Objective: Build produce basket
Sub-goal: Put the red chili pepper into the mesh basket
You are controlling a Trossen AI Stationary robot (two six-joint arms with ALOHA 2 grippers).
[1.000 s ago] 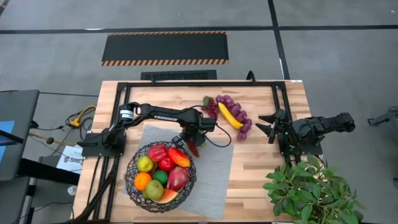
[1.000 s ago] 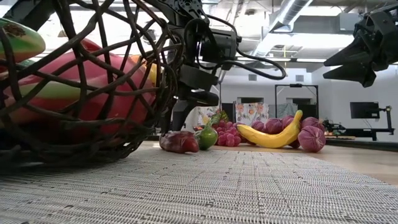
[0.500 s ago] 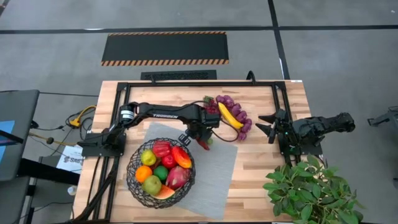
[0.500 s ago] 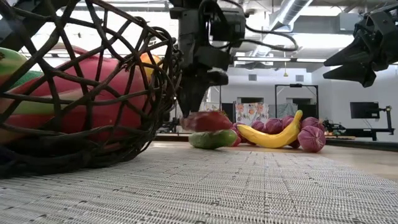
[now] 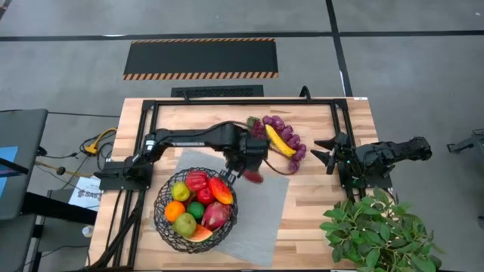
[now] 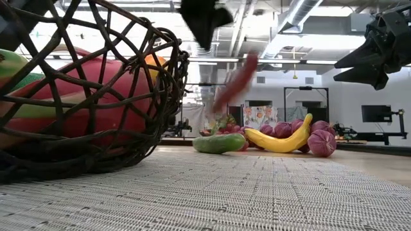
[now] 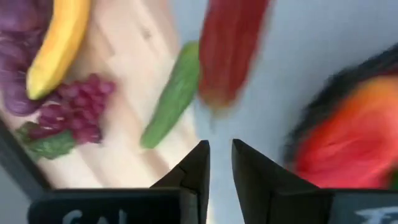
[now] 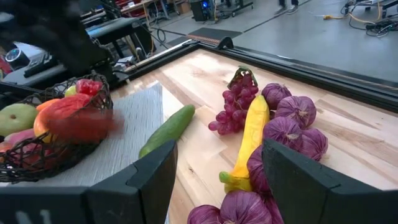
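The wire basket (image 5: pixel 195 210) stands on the grey mat (image 5: pixel 261 215), full of produce. My left gripper (image 7: pixel 221 146) hangs high above the mat's far edge, pointing down. Its fingers are almost together with nothing between them. A red pepper (image 7: pixel 229 50) shows blurred in the air below it (image 6: pixel 235 82), apart from the fingertips. A cucumber (image 7: pixel 171 99) lies at the mat's edge. Banana (image 5: pixel 280 140), grapes (image 5: pixel 255 130) and purple bulbs (image 5: pixel 293 147) lie on the wood behind. My right gripper (image 5: pixel 327 153) waits open at the right.
A black frame (image 5: pixel 242 102) borders the far part of the table. A leafy plant (image 5: pixel 378 230) fills the near right corner. Bare mat lies to the right of the basket, and bare wood (image 5: pixel 310 219) lies between the mat and the plant.
My left gripper has risen steeply from the mat's far edge and drifted toward the table's right, rolling as it went. It carried the red pepper up off the table. The pepper now shows loose and blurred below the fingers. The cucumber has turned to lie lengthwise.
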